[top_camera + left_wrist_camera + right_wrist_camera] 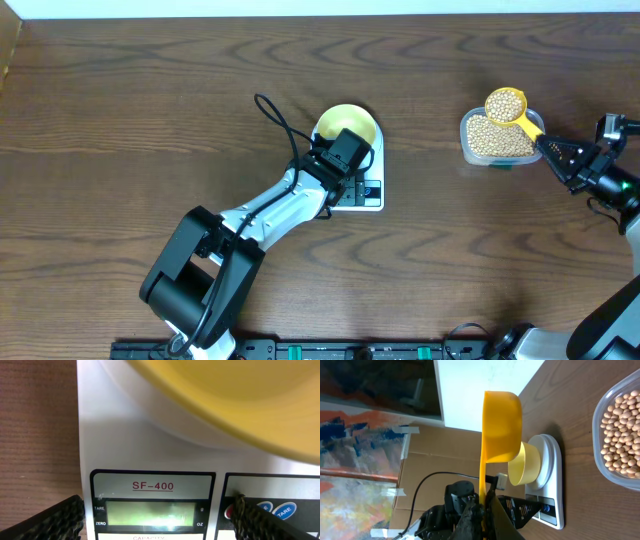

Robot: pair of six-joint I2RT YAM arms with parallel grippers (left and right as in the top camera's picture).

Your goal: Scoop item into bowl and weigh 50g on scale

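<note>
Right claw (548, 148) is clenched on the scoop (520, 120), beans (495, 138) held level over the tub (465, 140) near the right edge of the table (150, 100); the bowl (347, 122) is set on the scale (372, 197), left claw (157, 510) spread empty, likely for taring.

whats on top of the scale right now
The pale-yellow bowl sits on the scale. The open left gripper above covers part of the bowl, so its contents cannot be fully seen.
</note>
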